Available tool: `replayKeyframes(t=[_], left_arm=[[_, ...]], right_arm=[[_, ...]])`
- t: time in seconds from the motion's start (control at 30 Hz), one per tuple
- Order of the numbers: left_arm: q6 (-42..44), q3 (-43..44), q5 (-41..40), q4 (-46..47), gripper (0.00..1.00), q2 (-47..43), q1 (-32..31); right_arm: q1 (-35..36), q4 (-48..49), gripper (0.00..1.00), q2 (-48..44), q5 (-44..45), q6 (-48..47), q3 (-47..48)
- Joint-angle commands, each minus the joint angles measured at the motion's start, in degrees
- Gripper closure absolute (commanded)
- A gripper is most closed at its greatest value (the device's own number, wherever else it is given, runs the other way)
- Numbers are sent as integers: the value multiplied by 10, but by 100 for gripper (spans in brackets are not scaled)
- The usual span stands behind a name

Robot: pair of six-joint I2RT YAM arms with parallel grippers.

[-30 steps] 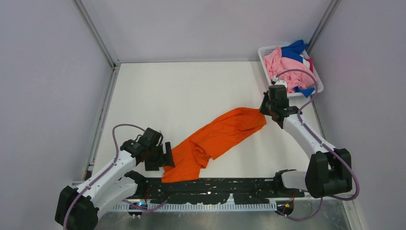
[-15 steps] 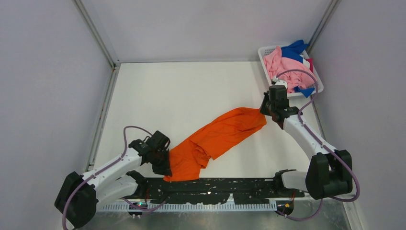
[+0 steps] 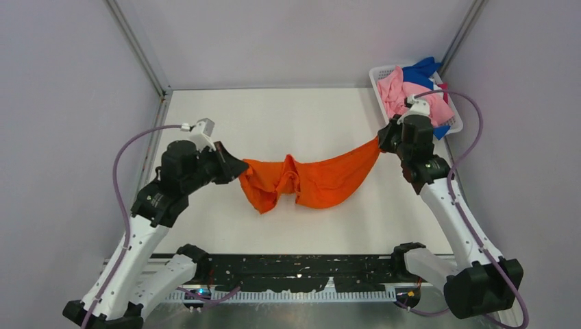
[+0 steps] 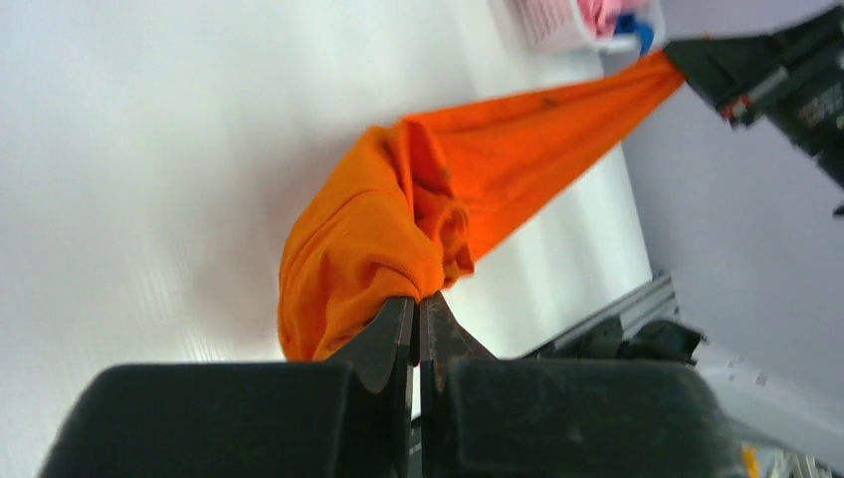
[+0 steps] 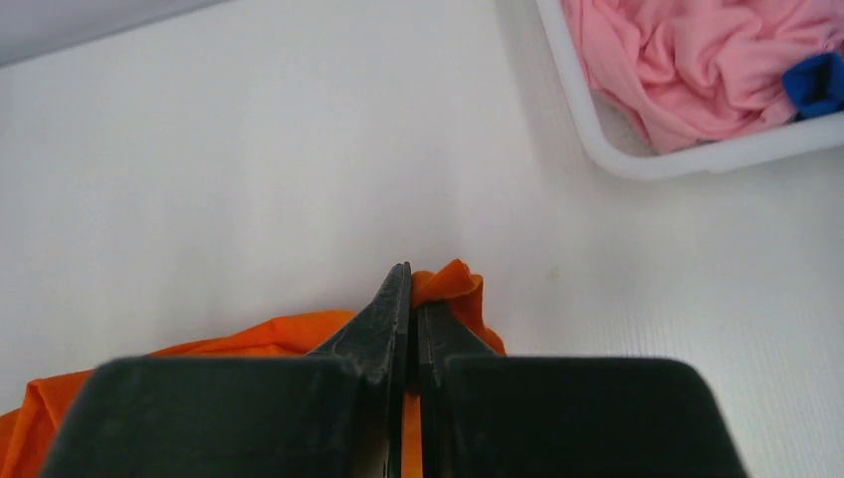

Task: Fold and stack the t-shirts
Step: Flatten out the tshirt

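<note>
Both arms have risen; left gripper (image 3: 239, 171) and right gripper (image 3: 379, 142), each clamped on the orange shirt (image 3: 322, 181), sling it across mid-frame. Best to pull apart evenly, so the bunched frame-left end opens.

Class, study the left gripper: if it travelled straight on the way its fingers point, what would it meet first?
The orange t-shirt it is clamping: the bunched cloth sits directly ahead of the left gripper. Past that, probably the white table, though depth is unclear.
</note>
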Motion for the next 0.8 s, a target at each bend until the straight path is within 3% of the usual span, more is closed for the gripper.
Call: replayKeyframes(t=[0.0,0.13,0.37,0.77], left_arm=[[13,75,-43,34,100,-5,61],[37,161,-131,-1,100,-11,83],[57,142,-282,10,100,-123,84],[79,252,-272,-15,100,-165,83]], right_arm=[[1,29,95,-65,10,-12,72],[0,33,95,-112,30,-31,105],[-3,62,95,-233,104,-67,79],[-4,-17,95,-298,-2,-73,196]])
